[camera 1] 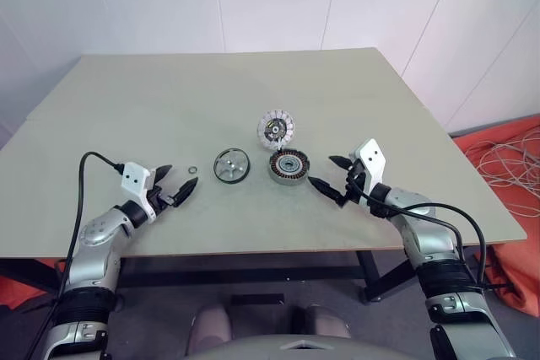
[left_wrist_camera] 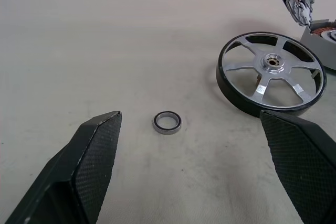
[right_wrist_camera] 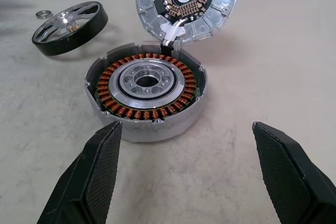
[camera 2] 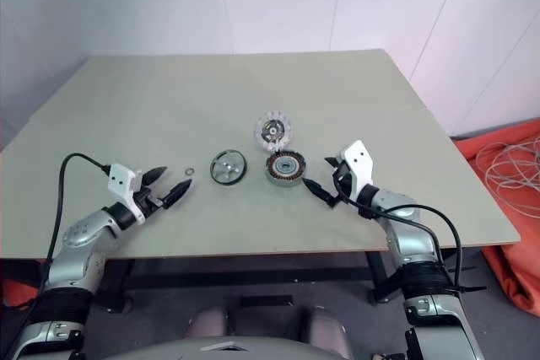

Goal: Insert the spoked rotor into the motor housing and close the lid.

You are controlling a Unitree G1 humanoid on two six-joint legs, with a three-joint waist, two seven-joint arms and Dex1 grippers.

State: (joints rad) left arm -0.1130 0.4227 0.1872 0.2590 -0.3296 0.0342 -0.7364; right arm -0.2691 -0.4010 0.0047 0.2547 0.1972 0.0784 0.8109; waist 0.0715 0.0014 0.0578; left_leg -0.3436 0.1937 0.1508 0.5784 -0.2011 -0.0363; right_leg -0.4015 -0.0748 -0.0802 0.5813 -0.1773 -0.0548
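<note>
Left eye view: rotor (camera 1: 232, 165), housing (camera 1: 288, 168) and lid (camera 1: 275, 128) grouped mid-bench (camera 1: 126, 107), nearer the front edge; lid propped behind housing. Small ring (camera 1: 193, 171) left of rotor.

Left wrist view: left gripper (left_wrist_camera: 194, 145) open, empty, facing ring.

Right wrist view: right gripper (right_wrist_camera: 186, 153) open, empty, facing housing.

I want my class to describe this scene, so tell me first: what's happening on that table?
Nothing is being handled yet. The left gripper and right gripper are both open, holding nothing. On the table the spoked rotor lies flat beside the motor housing, whose copper windings are exposed. The lid stands tilted open behind the housing. A small ring lies near the left gripper.
</note>
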